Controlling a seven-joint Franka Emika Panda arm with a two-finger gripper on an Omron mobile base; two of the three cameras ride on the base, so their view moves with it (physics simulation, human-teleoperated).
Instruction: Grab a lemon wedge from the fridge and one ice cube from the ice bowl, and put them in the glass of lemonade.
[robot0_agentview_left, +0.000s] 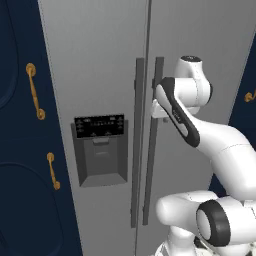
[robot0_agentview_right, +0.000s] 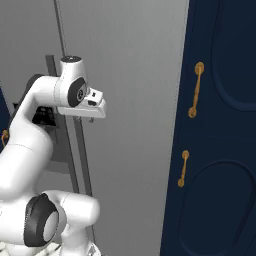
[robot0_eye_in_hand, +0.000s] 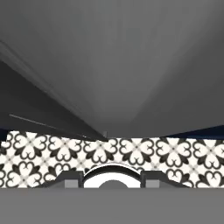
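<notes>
Navy cabinets (robot0_agentview_left: 20, 150) flank the shut fridge (robot0_agentview_left: 95, 60). My gripper (robot0_agentview_right: 95, 107) sits at the right door's handle (robot0_agentview_left: 154, 135); can't tell if clamped. Next I'd pull the door open.

fridge (robot0_agentview_left: 105, 65) cut off at top and bottom edges, claw (robot0_agentview_left: 156, 107) hidden behind the arm's wrist, its grip on the right door's handle (robot0_agentview_left: 152, 150) unclear

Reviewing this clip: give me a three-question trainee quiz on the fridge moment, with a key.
1. True or false: both doors of the fridge are closed.
2. Which fridge door carries the black dispenser panel: A left, B right?
3. In the left base view, the robot's hand is up against the right door's dark ____.

Key: 1 true; 2 A; 3 handle.
</notes>
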